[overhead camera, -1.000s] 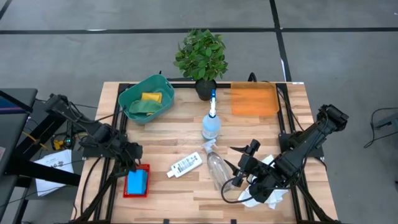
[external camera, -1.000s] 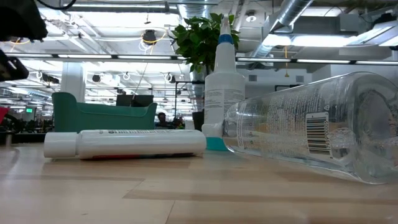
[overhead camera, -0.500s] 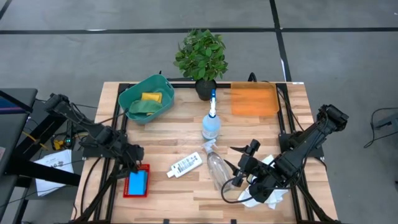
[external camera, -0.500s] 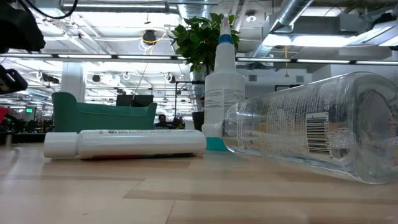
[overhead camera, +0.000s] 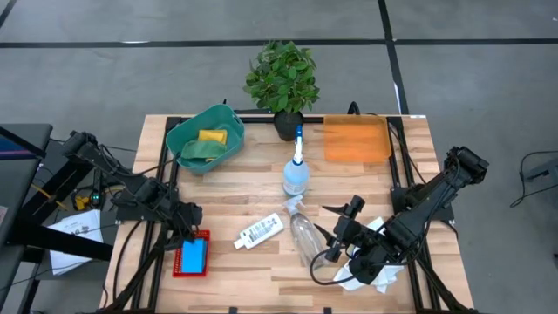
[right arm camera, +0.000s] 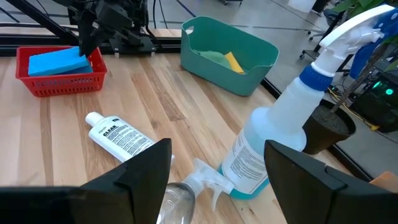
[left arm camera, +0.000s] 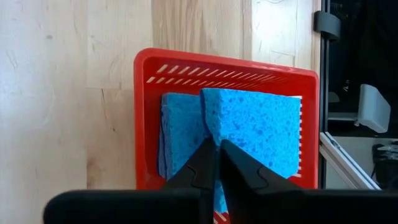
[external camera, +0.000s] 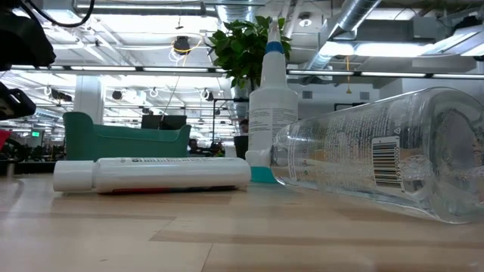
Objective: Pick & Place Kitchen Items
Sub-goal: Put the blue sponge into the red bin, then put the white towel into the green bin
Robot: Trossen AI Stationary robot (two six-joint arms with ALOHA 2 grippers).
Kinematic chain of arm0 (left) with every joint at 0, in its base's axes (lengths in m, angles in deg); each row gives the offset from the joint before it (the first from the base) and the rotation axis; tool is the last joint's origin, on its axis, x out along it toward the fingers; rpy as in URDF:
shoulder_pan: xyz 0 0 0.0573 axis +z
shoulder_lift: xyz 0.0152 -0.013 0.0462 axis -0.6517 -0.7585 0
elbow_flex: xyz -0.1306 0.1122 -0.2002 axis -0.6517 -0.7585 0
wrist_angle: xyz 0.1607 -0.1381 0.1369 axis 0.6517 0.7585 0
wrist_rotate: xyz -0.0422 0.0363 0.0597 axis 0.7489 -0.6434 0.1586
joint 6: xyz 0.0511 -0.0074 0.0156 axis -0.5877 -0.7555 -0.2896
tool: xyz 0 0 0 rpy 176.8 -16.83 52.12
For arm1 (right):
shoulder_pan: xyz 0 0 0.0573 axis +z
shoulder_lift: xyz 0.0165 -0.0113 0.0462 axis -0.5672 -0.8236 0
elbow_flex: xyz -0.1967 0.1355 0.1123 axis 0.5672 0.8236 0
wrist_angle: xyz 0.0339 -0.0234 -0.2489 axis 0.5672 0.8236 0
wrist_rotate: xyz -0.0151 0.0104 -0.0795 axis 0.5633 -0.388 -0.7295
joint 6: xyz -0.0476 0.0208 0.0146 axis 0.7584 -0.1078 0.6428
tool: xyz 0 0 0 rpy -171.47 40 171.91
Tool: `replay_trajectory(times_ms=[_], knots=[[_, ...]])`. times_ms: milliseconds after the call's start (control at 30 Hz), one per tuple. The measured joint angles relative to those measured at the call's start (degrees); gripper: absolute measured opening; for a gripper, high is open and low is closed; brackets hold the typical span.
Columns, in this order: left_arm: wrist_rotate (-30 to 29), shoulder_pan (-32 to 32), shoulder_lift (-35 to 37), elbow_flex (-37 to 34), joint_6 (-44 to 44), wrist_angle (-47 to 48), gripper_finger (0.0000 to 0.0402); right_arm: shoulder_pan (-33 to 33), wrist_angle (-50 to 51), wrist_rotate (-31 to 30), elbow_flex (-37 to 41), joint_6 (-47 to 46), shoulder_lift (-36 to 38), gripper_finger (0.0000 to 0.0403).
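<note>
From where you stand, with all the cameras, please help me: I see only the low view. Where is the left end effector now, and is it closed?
Observer: The left end effector is shut, with its tips at a blue sponge that lies in a red basket on the table's left side. I cannot tell whether it really grips the sponge.
Operator: Thank you. And the right end effector? In my view I see only bottles.
Observer: The right end effector is open and holds nothing. It sits just right of the lying spray bottle, and a white cloth lies under that arm.
</note>
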Motion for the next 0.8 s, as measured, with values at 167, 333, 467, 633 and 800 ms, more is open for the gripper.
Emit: replay_trajectory(times_ms=[167,333,467,633,800], knots=[[0.0,0.0,0.0,0.0,0.0,0.0,0.0037,0.0,0.0,1.0,0.0,0.0,0.0,0.025],[-0.1,0.0,0.0,0.0,0.0,0.1,0.0069,0.0,0.0,1.2,0.0,0.0,0.0,0.025],[-0.9,0.0,0.2,0.0,-0.3,0.1,0.0094,0.0,0.0,1.2,0.0,0.0,0.0,0.025],[-1.9,0.0,0.2,0.0,-1.5,0.1,0.012,0.0,0.0,1.2,0.0,0.0,0.0,0.025],[-2.1,0.0,0.2,0.0,-1.9,0.0,0.0137,0.0,0.0,1.2,0.0,0.0,0.0,0.025]])
